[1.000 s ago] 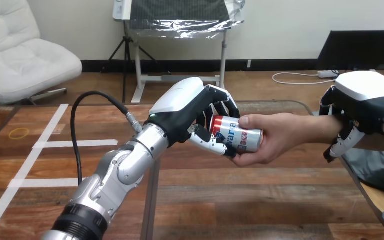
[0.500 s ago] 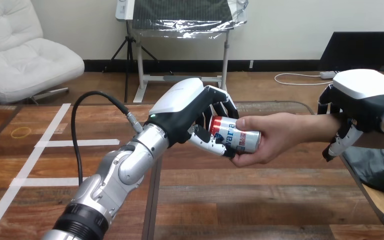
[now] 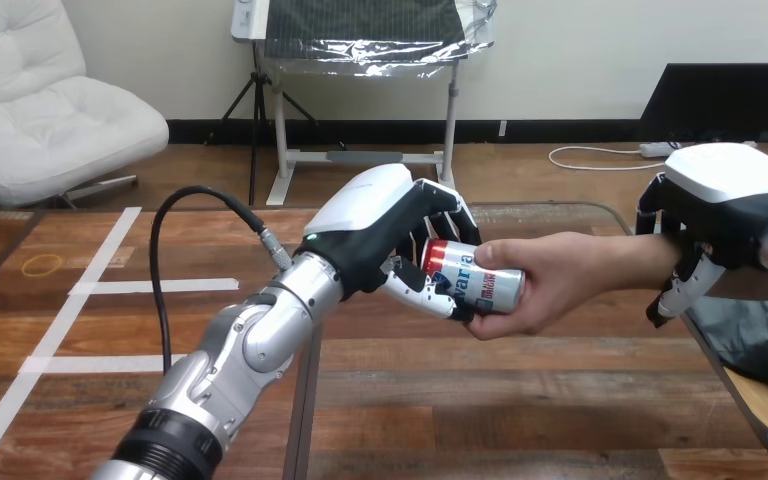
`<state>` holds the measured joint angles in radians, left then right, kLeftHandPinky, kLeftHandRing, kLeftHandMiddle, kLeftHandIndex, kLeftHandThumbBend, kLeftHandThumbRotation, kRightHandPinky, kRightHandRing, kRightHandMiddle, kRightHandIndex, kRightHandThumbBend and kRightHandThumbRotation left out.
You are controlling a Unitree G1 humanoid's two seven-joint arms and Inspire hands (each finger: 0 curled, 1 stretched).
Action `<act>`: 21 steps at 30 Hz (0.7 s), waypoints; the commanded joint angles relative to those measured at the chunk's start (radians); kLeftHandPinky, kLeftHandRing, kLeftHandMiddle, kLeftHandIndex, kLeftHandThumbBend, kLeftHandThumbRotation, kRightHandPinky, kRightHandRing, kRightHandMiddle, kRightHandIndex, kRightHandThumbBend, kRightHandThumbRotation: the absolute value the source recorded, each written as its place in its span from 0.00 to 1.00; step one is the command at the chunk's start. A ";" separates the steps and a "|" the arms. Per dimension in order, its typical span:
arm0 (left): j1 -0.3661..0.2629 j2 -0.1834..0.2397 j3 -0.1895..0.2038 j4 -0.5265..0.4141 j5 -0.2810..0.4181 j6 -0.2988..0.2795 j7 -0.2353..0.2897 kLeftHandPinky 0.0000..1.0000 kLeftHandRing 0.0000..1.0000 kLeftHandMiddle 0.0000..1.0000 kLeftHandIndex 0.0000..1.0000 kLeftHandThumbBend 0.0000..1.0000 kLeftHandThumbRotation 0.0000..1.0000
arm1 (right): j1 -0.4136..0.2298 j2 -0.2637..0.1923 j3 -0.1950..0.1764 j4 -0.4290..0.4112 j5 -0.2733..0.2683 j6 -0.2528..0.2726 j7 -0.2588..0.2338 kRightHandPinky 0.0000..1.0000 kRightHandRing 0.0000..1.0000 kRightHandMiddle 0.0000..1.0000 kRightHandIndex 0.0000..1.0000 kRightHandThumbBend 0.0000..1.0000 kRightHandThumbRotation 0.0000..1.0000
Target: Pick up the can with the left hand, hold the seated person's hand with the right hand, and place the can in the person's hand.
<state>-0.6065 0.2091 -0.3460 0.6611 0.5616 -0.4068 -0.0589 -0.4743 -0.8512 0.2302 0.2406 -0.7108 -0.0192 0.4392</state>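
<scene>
While the left hand (image 3: 370, 225) and the person's hand (image 3: 550, 280) both clasp the can (image 3: 475, 285) mid-frame, the right hand (image 3: 720, 195) curls round the person's wrist (image 3: 650, 255).

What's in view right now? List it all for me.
can: one, red, white and blue, lying sideways above the table, gripped from both ends
table: one, wooden, under both hands
person's hand: one, reaching in from the right, closed on the can's right end
left hand: one, black and white, fingers curled round the can's left end
right hand: one, black and white, at the right, curled over the person's wrist
</scene>
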 commanded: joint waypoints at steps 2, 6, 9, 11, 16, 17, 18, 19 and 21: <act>-0.089 -0.117 -0.067 -0.024 -0.003 -0.009 -0.025 0.35 0.41 0.47 0.49 0.57 0.00 | -0.141 0.020 -0.031 -0.022 -0.003 -0.003 -0.050 0.29 0.35 0.42 0.48 0.82 0.00; -0.087 -0.116 -0.064 -0.029 -0.007 0.007 -0.041 0.36 0.41 0.48 0.49 0.56 0.00 | -0.137 0.012 -0.024 -0.034 -0.022 0.004 -0.039 0.26 0.32 0.40 0.49 0.83 0.00; -0.087 -0.112 -0.064 -0.030 -0.002 0.007 -0.044 0.37 0.42 0.48 0.49 0.57 0.00 | -0.136 0.000 -0.017 -0.025 -0.038 -0.011 -0.038 0.32 0.41 0.49 0.53 0.83 0.00; -0.091 -0.103 -0.070 -0.032 0.010 0.013 -0.053 0.38 0.43 0.49 0.50 0.57 0.00 | -0.131 -0.010 -0.014 -0.030 -0.048 -0.022 -0.033 0.36 0.46 0.53 0.55 0.83 0.00; -0.109 -0.075 -0.086 -0.028 0.033 0.015 -0.098 0.43 0.50 0.55 0.56 0.61 0.02 | -0.127 -0.024 -0.005 -0.033 -0.084 -0.024 -0.010 0.46 0.57 0.63 0.63 0.84 0.00; -0.112 -0.069 -0.090 -0.030 0.037 0.019 -0.110 0.45 0.53 0.58 0.59 0.62 0.03 | -0.127 -0.025 -0.005 -0.034 -0.088 -0.021 -0.001 0.49 0.60 0.66 0.65 0.84 0.00; -0.114 -0.065 -0.092 -0.031 0.041 0.021 -0.119 0.48 0.57 0.61 0.63 0.64 0.06 | -0.126 -0.025 -0.005 -0.035 -0.091 -0.019 0.005 0.53 0.64 0.70 0.69 0.83 0.01; -0.118 -0.054 -0.096 -0.035 0.049 0.026 -0.135 0.50 0.58 0.63 0.65 0.64 0.07 | -0.122 -0.027 -0.008 -0.040 -0.089 -0.016 0.015 0.55 0.66 0.71 0.70 0.83 0.01; -0.121 -0.043 -0.100 -0.041 0.058 0.032 -0.151 0.53 0.63 0.67 0.70 0.66 0.11 | -0.117 -0.028 -0.014 -0.045 -0.087 -0.014 0.026 0.59 0.70 0.74 0.73 0.83 0.02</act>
<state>-0.6359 0.1973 -0.3698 0.6606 0.5875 -0.3675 -0.1501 -0.4743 -0.8577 0.2367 0.2448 -0.7905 -0.0420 0.4598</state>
